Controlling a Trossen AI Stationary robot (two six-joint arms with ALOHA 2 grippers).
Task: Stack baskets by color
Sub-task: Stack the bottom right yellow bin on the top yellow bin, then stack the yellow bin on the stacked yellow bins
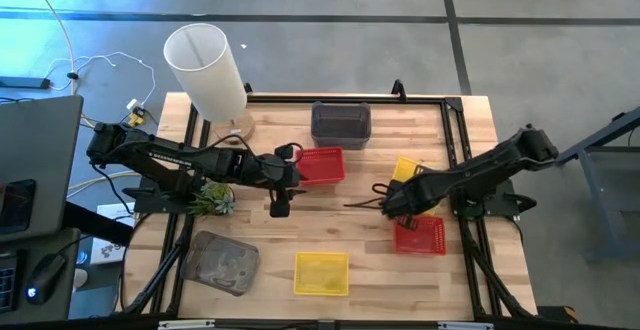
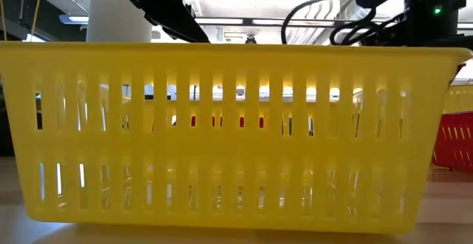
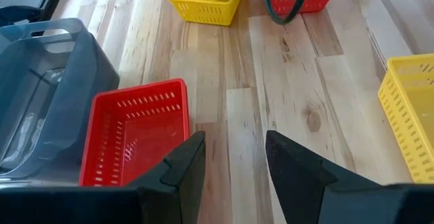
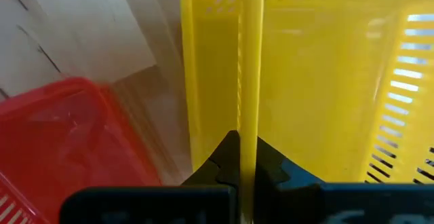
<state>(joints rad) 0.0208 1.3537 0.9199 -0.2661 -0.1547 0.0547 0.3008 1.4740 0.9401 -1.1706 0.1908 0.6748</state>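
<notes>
My right gripper [image 1: 392, 207] is shut on a yellow basket [image 1: 408, 173] at the table's right, beside a red basket [image 1: 420, 236]. My left gripper [image 3: 230, 163] hangs open over bare wood near the middle, just off the near corner of another red basket [image 3: 135, 132]. That basket sits next to a dark grey basket [image 1: 340, 123] at the far edge. A second yellow basket [image 1: 322, 273] and a clear grey basket [image 1: 222, 262] stand on the table at the near edge. The low view is filled by the near yellow basket [image 2: 236, 126]. My right gripper pinches the rim of one wall of the yellow basket [image 4: 247, 115] between its two fingers, one finger inside the basket and one outside. The fingers come from above, pointing down. I cannot tell whether the basket's bottom rests on anything.
A tall white cylinder [image 1: 205, 65] on a wooden base stands at the far left corner. A green leafy clump [image 1: 212, 200] lies under my left arm. A black cable loop [image 1: 385, 192] hangs by the right gripper. A black frame runs along the table's edges.
</notes>
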